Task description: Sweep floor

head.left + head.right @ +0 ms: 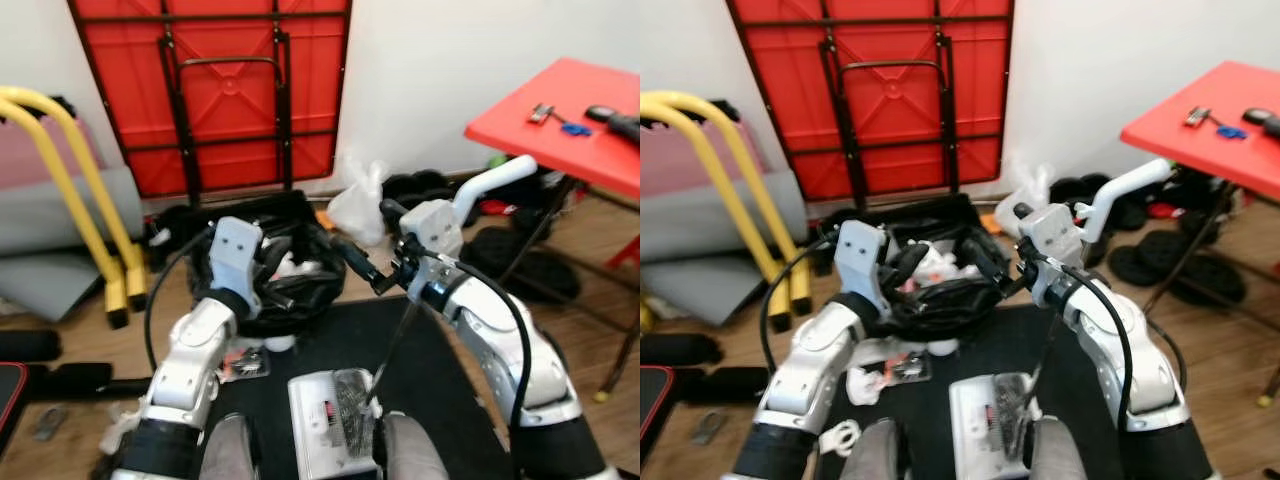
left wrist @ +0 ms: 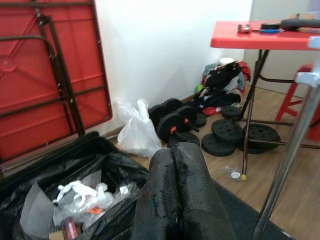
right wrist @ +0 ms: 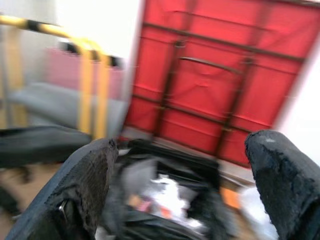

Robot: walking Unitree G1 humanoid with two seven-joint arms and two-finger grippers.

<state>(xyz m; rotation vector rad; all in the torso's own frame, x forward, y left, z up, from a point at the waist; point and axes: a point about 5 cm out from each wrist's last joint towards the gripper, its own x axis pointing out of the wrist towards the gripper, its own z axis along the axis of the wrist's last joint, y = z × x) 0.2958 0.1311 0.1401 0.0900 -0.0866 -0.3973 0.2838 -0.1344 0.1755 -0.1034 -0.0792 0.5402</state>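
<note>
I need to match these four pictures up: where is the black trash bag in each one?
Left eye view: trash bag, centre, between the arms.
Right eye view: centre, just below the red folded table.
Left wrist view: lower left, beside the fingers.
Right wrist view: blurred, bottom centre, between the fingers.
Shared landmark: the red folded table leaning on the wall behind it.

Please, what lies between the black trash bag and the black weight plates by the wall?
A white plastic bag stands between the trash bag and the weight plates by the wall, seen in the left wrist view and both eye views.
</note>
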